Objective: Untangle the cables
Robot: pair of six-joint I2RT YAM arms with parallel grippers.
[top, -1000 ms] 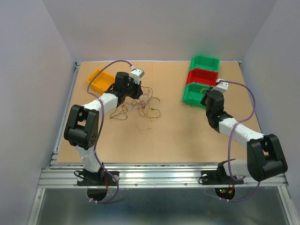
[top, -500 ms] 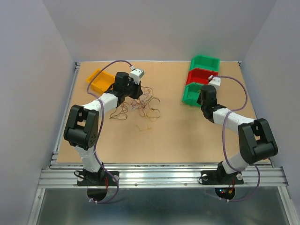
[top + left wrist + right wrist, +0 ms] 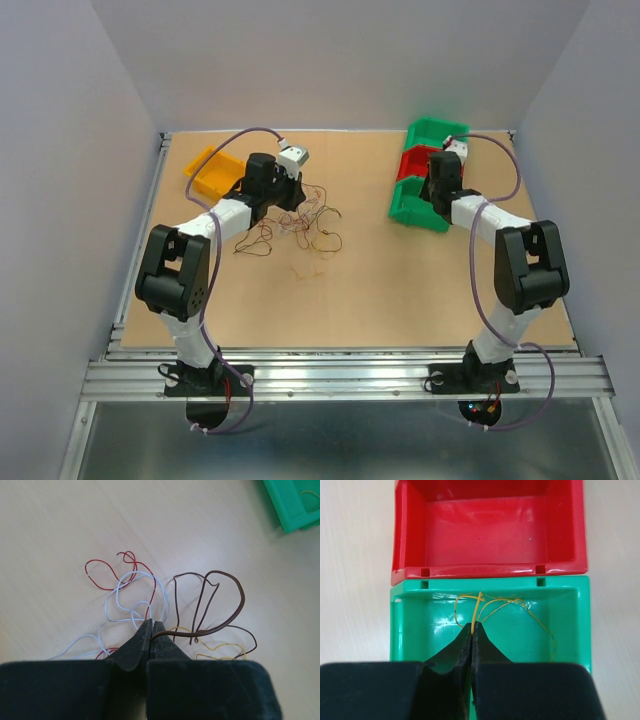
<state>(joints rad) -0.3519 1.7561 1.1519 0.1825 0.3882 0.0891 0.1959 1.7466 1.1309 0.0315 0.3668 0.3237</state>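
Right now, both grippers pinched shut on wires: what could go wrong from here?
1. The left gripper seems to pinch the brown wire right where the white wire and red wire loop past; pulling could drag them along or tighten the tangle.
2. The right gripper pinches the yellow wire over the green bin; released carelessly, the springy loop might hang over the rim.

Upper left: yellow plastic bin (image 3: 208, 172) on tan tabletop (image 3: 380, 290).
Left of centre: thin multicoloured cables (image 3: 305, 222), right of that bin.
Upper right: green plastic bin (image 3: 408, 208) holding thin yellow wire (image 3: 475, 611); red plastic bin (image 3: 412, 165) behind it.
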